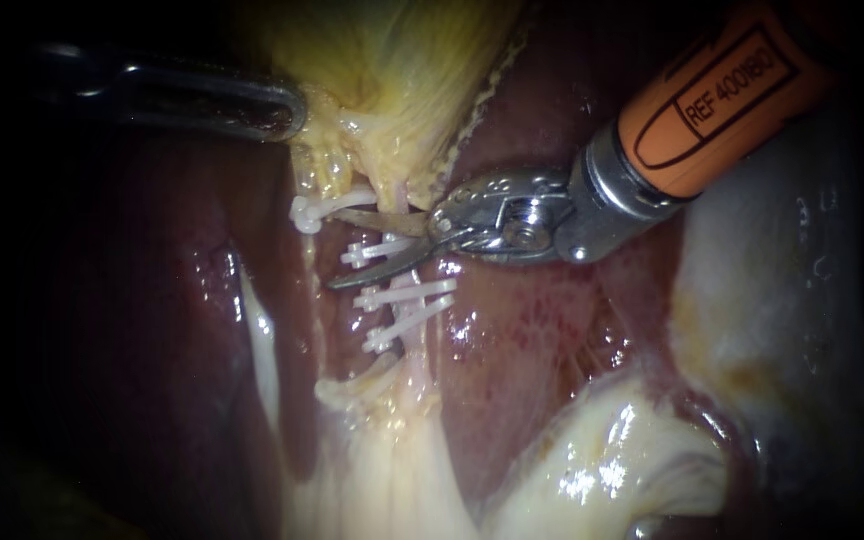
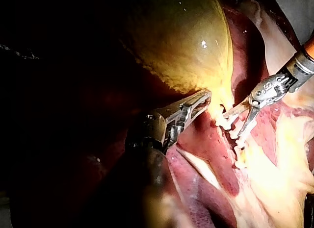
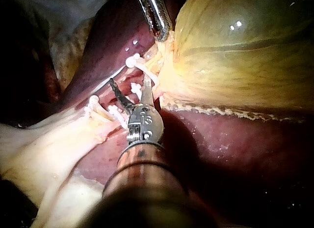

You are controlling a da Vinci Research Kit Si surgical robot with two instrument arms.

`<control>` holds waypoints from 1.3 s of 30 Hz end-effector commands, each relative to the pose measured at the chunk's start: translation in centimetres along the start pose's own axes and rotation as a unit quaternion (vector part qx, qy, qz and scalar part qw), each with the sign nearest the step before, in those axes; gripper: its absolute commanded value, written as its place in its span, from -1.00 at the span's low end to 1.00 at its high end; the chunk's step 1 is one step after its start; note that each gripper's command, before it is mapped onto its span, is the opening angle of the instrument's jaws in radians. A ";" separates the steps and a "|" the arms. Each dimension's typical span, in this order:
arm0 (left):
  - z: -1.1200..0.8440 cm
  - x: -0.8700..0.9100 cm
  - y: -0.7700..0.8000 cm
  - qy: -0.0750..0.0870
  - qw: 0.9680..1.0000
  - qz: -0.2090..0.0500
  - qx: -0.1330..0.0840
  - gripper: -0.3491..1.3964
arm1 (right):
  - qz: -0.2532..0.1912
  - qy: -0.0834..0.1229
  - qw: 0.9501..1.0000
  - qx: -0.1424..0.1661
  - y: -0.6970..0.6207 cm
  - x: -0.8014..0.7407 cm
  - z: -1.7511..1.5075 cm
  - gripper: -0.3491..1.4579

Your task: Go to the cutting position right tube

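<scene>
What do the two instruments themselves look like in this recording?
The right instrument has an orange shaft with a black-outlined printed label, a silver metal collar and wrist, and two thin curved blades. The left instrument is all metal at the tip: long, slim, silver jaws with slotted openings on a dark shaft.

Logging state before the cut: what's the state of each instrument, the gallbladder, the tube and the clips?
left instrument: shut on the gallbladder's edge.
right instrument: open, blades either side of one clip.
gallbladder: gripped at its edge, still attached to the tube and the liver.
tube: clipped, uncut where it shows.
clips: three closed across the tube; the top one is on the strand beside it.
</scene>
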 end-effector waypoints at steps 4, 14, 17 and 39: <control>-0.01 0.00 0.00 0.000 1.000 0.000 0.000 -1.00 | 0.000 0.000 1.000 0.001 -0.03 0.00 -0.02 0.86; -0.01 0.01 0.00 0.000 1.000 0.000 0.001 -1.00 | 0.003 -0.004 1.000 0.008 -0.13 -0.08 -0.27 0.84; -0.02 0.01 0.00 0.000 1.000 0.000 0.001 -1.00 | 0.007 -0.010 1.000 0.009 -0.15 -0.13 -0.39 0.84; -0.04 0.00 0.01 0.000 1.000 0.000 0.001 -1.00 | 0.091 -0.050 0.995 0.012 -0.07 -0.48 -0.64 0.71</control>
